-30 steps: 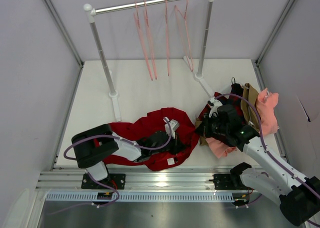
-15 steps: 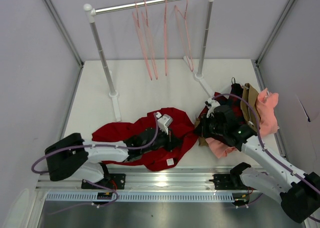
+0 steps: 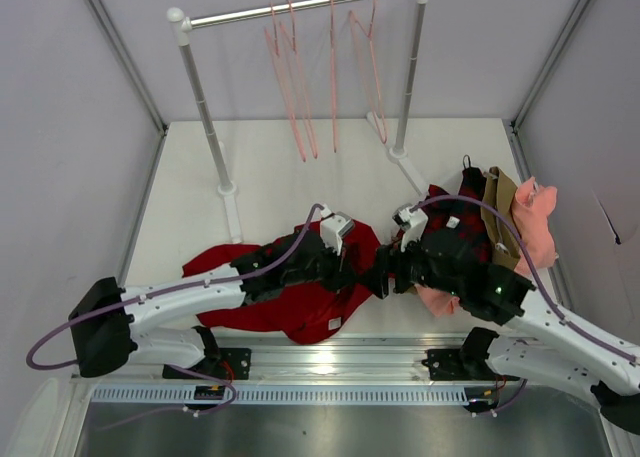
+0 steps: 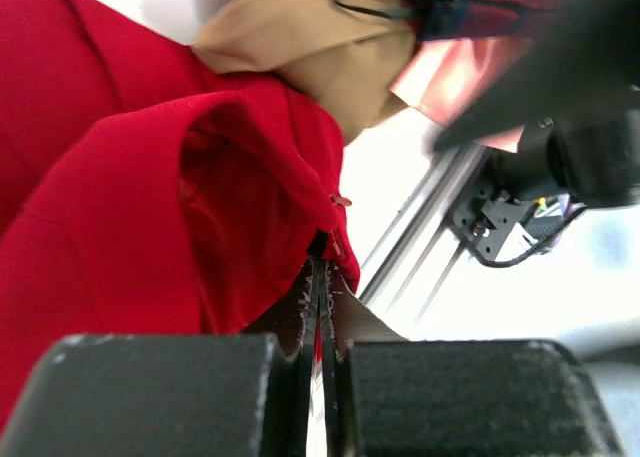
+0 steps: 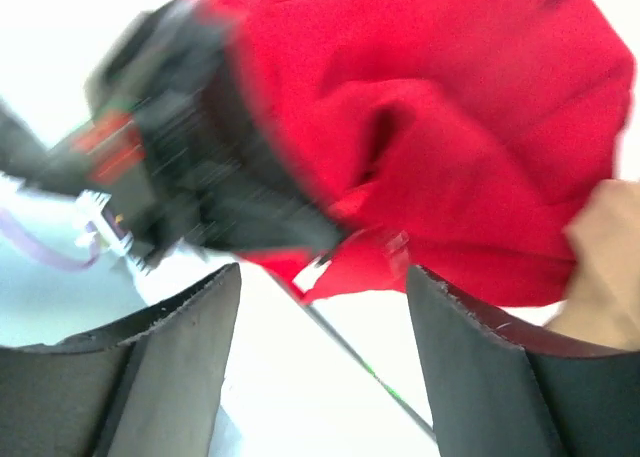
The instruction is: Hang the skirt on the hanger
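The deep-red skirt [image 3: 262,302] lies crumpled at the table's near edge. Its right edge is lifted by my left gripper [image 3: 350,270]. In the left wrist view the left gripper [image 4: 322,282] is shut on a fold of the skirt [image 4: 150,197], with red cloth pinched between its pads. My right gripper [image 3: 383,280] stands open just to the right, facing the same raised edge. In the right wrist view the right gripper [image 5: 320,312] has nothing between its fingers, and the skirt [image 5: 460,127] is just beyond them. Several thin pink hangers [image 3: 291,87] hang from the rail at the back.
A clothes rack [image 3: 204,107] stands across the back on two white feet. A pile of clothes lies at the right: a red-and-black plaid garment [image 3: 455,215], a tan one [image 3: 497,199] and a salmon-pink one [image 3: 538,227]. Walls close in on both sides.
My left arm has risen, lifting the skirt's edge with it. My right gripper has swung left towards that edge and opened its jaws.
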